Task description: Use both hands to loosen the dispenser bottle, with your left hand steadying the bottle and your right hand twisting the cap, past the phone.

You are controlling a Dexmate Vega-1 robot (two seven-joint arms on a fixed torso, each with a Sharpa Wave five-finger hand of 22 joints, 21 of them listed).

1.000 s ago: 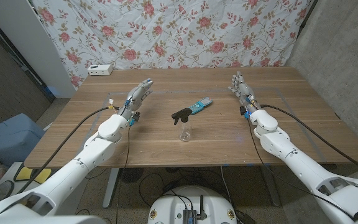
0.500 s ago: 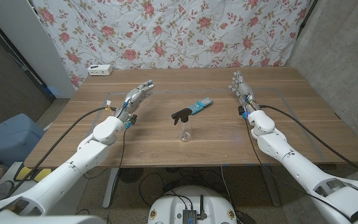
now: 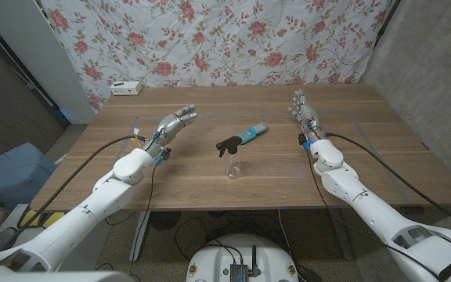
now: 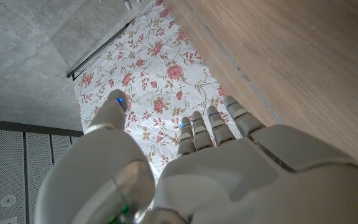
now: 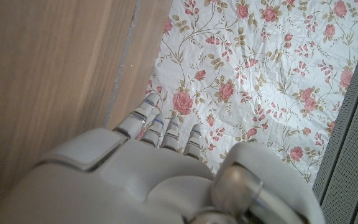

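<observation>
A small clear dispenser bottle (image 3: 232,160) with a black trigger cap (image 3: 228,146) stands upright in the middle of the wooden table (image 3: 272,176). Just behind it and to its right lies a teal phone (image 3: 252,132). My left hand (image 3: 171,125) hovers well to the left of the bottle, fingers stretched out and apart, holding nothing. My right hand (image 3: 303,112) stands far to the bottle's right, fingers straight, holding nothing. The left wrist view shows the palm of the left hand (image 4: 229,168) over the wood; the right wrist view shows the palm of the right hand (image 5: 142,168).
A white power strip (image 3: 126,88) sits at the table's far left corner. A floral curtain (image 3: 233,39) hangs behind the table. A blue bin (image 3: 10,172) stands on the floor to the left.
My left hand has drifted slightly left and back and its fingers have closed a little. The right hand and the bottle have stayed put.
</observation>
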